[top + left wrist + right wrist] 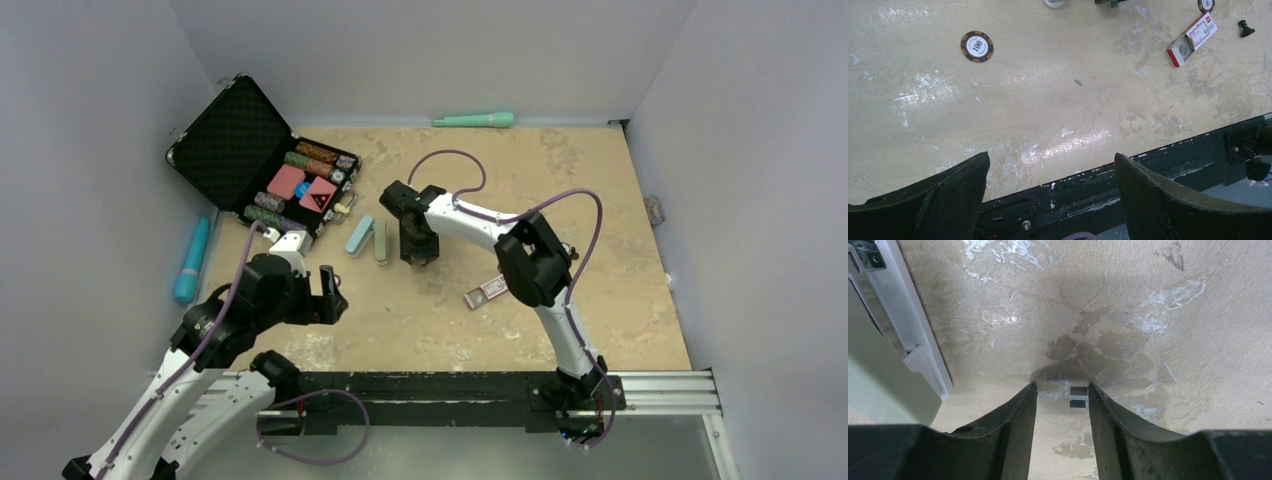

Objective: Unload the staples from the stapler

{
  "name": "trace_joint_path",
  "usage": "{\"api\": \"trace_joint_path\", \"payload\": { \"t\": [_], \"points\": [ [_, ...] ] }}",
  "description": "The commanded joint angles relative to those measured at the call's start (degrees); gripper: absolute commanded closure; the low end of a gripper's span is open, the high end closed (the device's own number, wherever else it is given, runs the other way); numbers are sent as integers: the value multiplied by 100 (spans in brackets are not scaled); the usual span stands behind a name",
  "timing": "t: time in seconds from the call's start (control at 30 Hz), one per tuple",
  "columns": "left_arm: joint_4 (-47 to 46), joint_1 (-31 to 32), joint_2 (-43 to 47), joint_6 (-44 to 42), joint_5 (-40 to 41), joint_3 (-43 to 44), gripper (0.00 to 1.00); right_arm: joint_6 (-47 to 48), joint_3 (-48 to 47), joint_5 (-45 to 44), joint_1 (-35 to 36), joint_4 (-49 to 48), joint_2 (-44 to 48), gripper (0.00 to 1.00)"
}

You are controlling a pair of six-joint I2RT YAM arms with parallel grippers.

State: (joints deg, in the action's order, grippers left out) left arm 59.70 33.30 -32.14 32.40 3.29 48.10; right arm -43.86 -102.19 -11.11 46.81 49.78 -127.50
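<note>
Tabletop layout
The stapler (359, 237) lies centre frame; poker chip case (250, 160) to its upper left, staple box (488, 291) lower right.

A pale, scuffed worktop (1048, 100) is seen from just above. At the 6 o'clock edge the end effector (1051, 157) is held wide apart, its two dark fingers (953, 200) with nothing between them. A black rail (1168, 170) is crossed behind them from 6 towards 3 o'clock. A poker chip (977, 46) marked 100 is laid flat at 10 o'clock. A small red and white box (1193, 39) is found open at 2 o'clock, with a black knob (1246, 28) just beside it. A second chip (1206, 4) is cut off by the top edge.
</note>
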Motion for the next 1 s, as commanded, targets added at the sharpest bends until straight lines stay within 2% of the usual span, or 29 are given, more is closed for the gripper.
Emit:
{"api": "trace_joint_path", "payload": {
  "t": [0.0,0.27,0.97],
  "points": [
    [-23,-54,-29,59,54,7,3,20,-97,-213,-40,-43,-39,56],
    [-31,-87,-26,65,54,8,3,26,11,-170,-39,-82,-20,63],
    [-29,-122,-29,59,49,7,3,54,457,-154,-41,-196,227,68]
  ]
}}
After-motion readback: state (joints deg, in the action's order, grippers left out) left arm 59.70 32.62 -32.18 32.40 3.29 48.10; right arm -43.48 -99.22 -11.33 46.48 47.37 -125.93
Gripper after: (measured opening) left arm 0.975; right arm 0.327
